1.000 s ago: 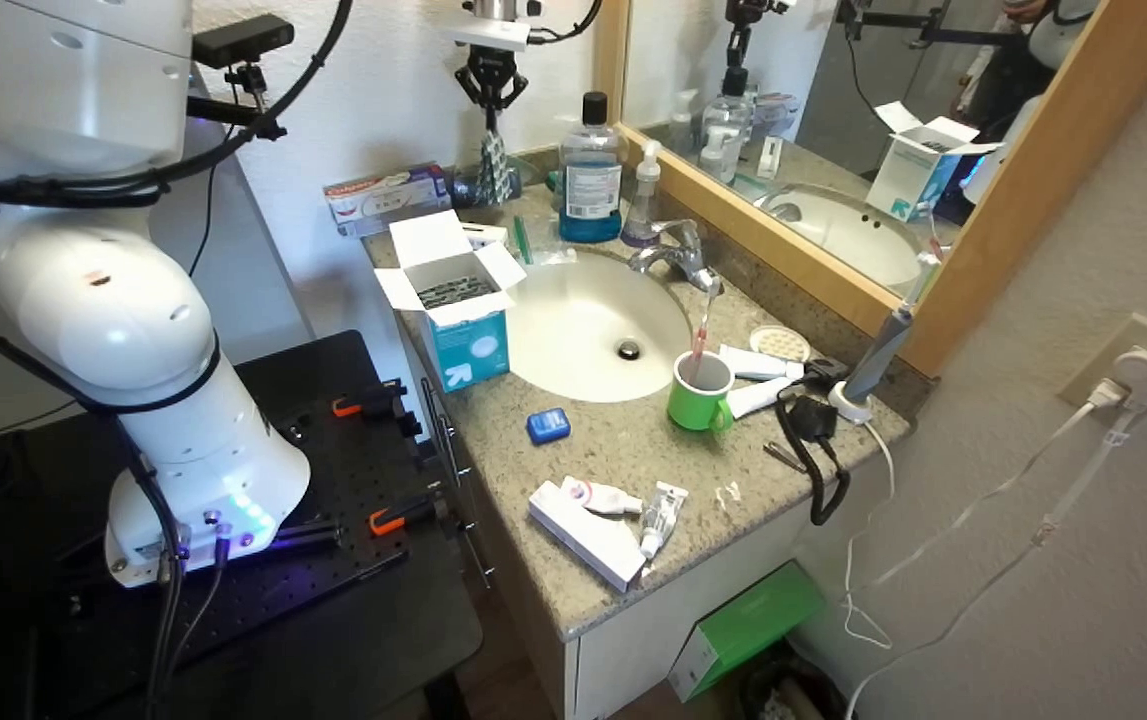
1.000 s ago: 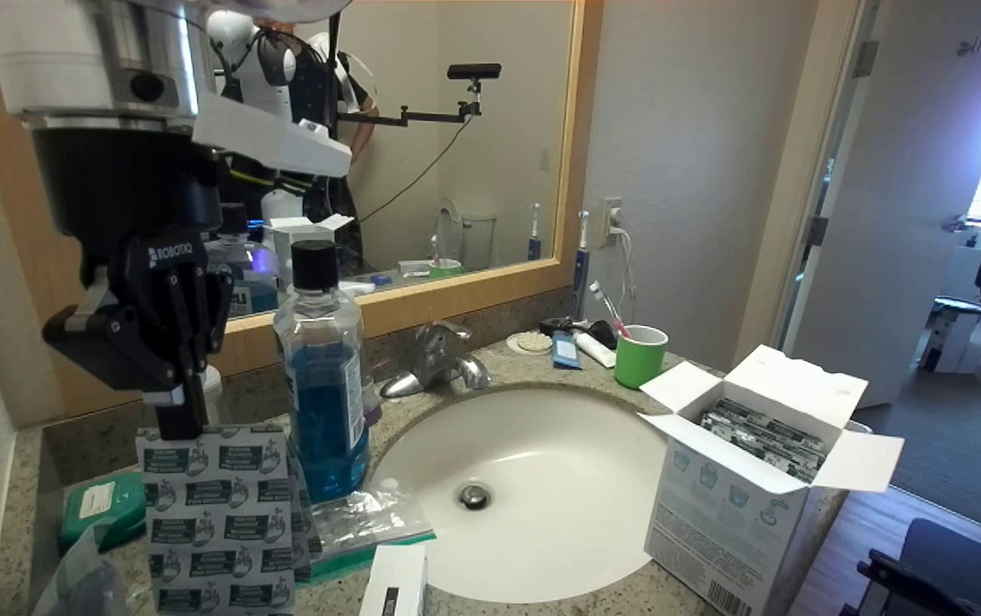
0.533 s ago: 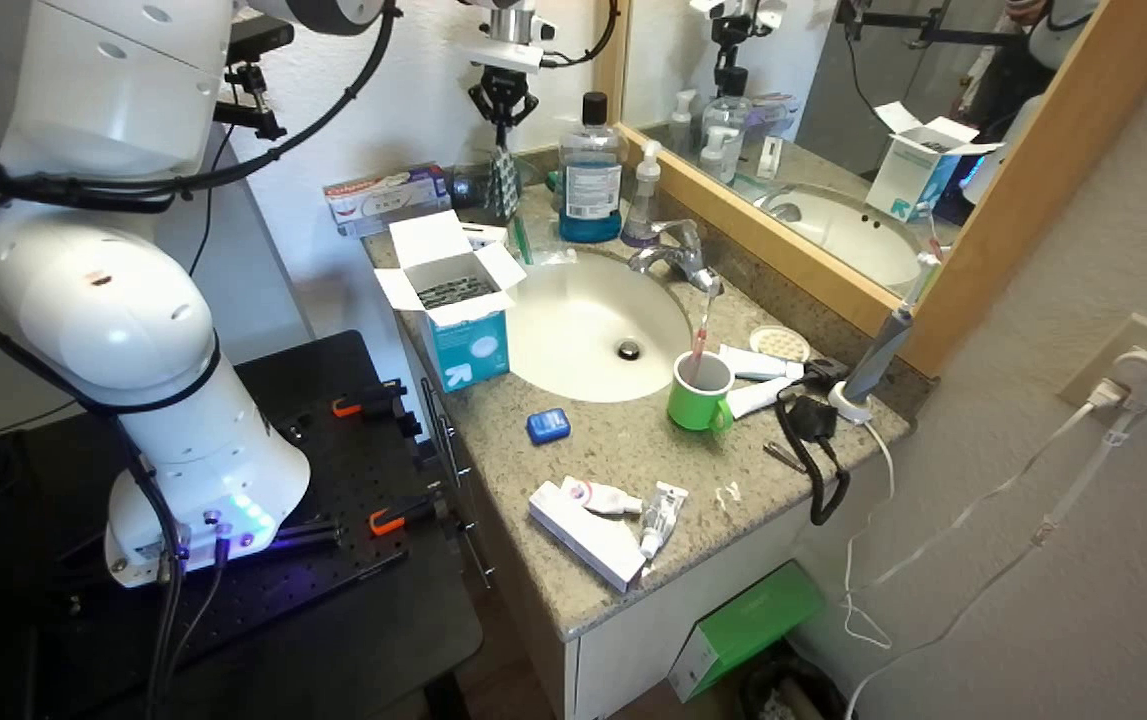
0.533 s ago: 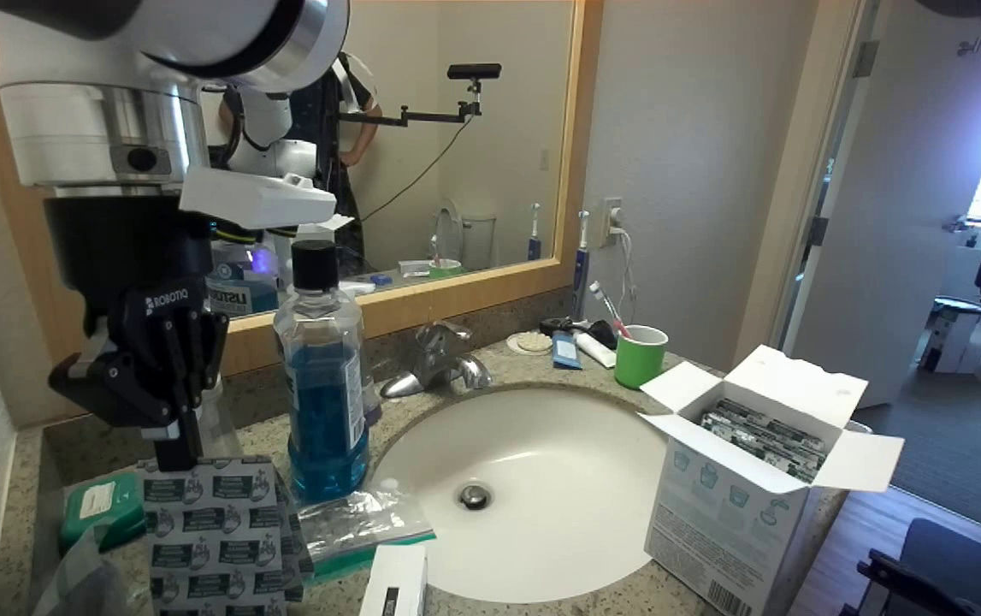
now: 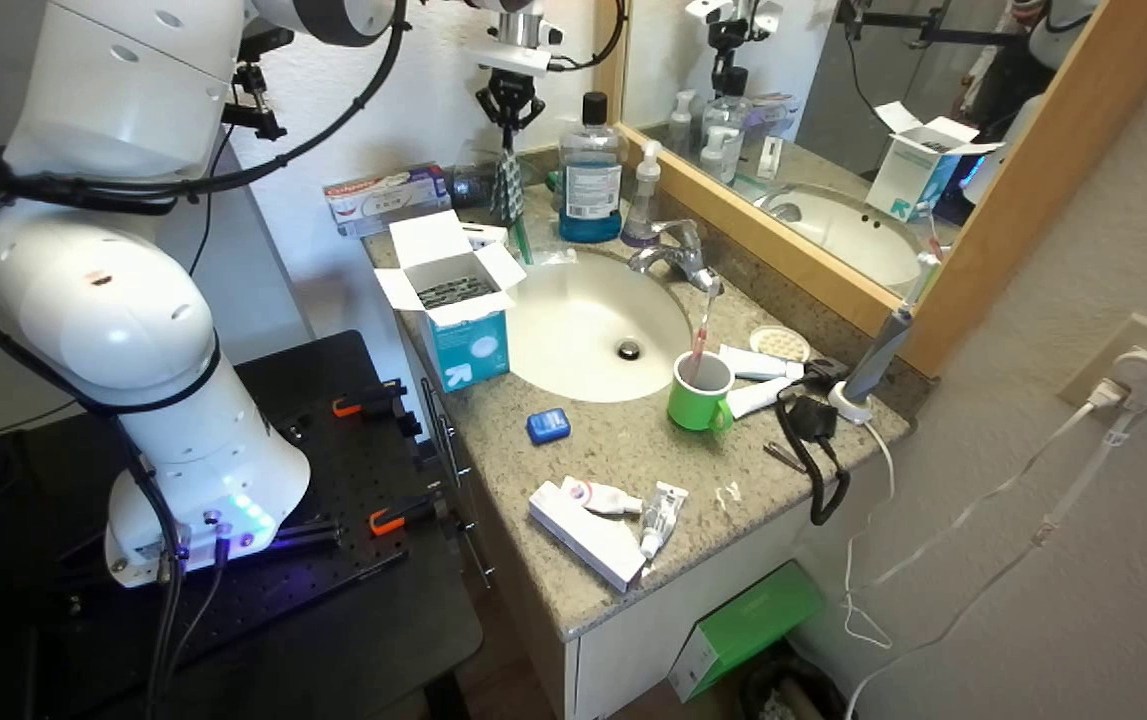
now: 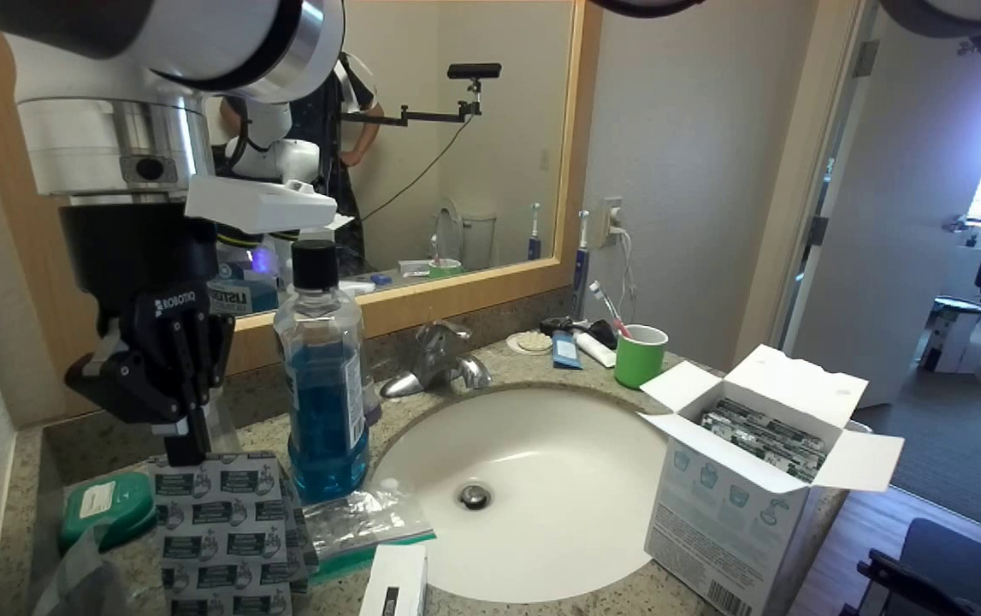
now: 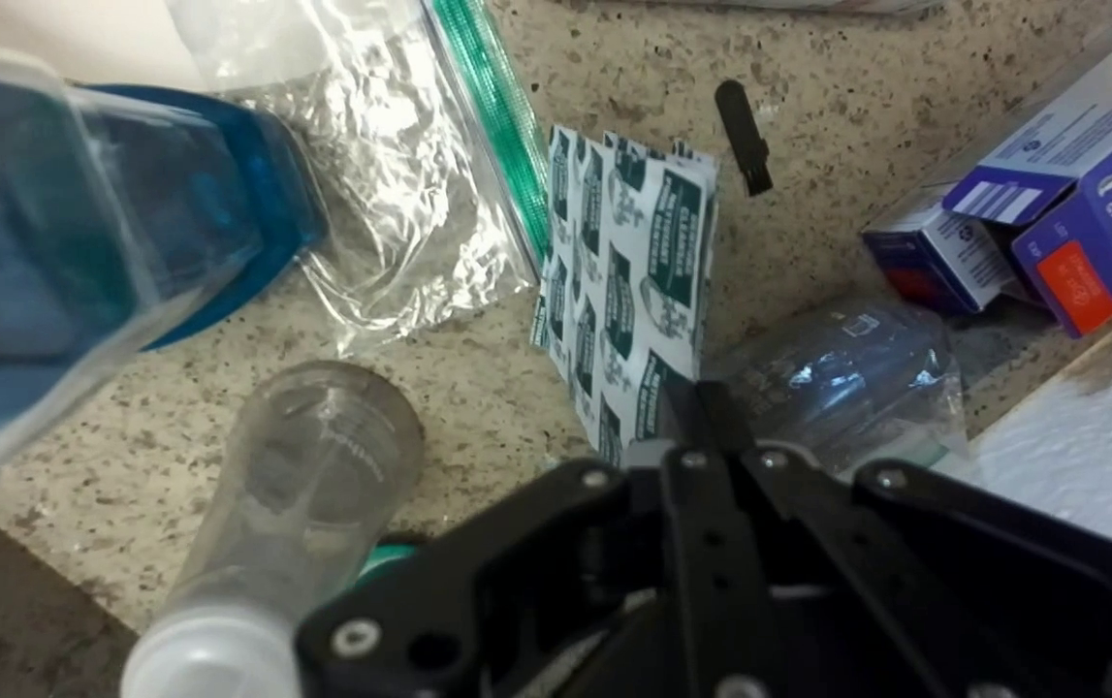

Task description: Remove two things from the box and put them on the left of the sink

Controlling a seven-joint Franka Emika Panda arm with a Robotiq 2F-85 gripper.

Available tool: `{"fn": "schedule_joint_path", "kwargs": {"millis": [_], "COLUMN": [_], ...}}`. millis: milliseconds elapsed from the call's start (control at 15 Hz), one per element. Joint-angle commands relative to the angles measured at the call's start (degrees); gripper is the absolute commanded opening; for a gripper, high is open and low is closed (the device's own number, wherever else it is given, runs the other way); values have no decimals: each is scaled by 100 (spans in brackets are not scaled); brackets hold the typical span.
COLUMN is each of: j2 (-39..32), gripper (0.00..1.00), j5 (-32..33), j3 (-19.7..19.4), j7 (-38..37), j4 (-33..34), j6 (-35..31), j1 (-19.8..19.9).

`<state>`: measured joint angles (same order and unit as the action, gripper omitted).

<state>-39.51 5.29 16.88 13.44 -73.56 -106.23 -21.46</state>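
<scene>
My gripper is shut on several joined foil packets with a white and green print. The packets hang upright from the fingertips above the counter. In an exterior view the gripper pinches the packets at their top edge, left of the sink. In the wrist view the fingertips meet at the edge of the packets. Whether their lower edge touches the counter cannot be told. The open white and teal box, also seen in an exterior view, holds more packets.
A blue mouthwash bottle and a soap pump stand near the gripper. A zip bag, toothpaste boxes, a green case and a white carton lie around it. The faucet and mirror are behind.
My gripper has moved lower in both exterior views, with the packets still held. The box has not moved.
</scene>
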Motion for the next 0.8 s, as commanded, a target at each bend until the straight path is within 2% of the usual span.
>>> {"fn": "schedule_joint_path", "kwargs": {"millis": [0,67,133,333,400,467,733], "j2": [-27,-15,-14,-51,-53,-53,293], "gripper": [3,25,5,3,29,31,60], "j5": [-41,-22,-16,-5,-14,-21,10], "j3": [-94,-106,-110,-110,-115,-110,2], "j7": [23,32,29,41,-12,-1,-94], "j4": [249,263,290,404,440,469,137], "j6": [230,242,248,320,367,407,301], "j1": [-55,-61,-70,-98,-116,-119,-43]}}
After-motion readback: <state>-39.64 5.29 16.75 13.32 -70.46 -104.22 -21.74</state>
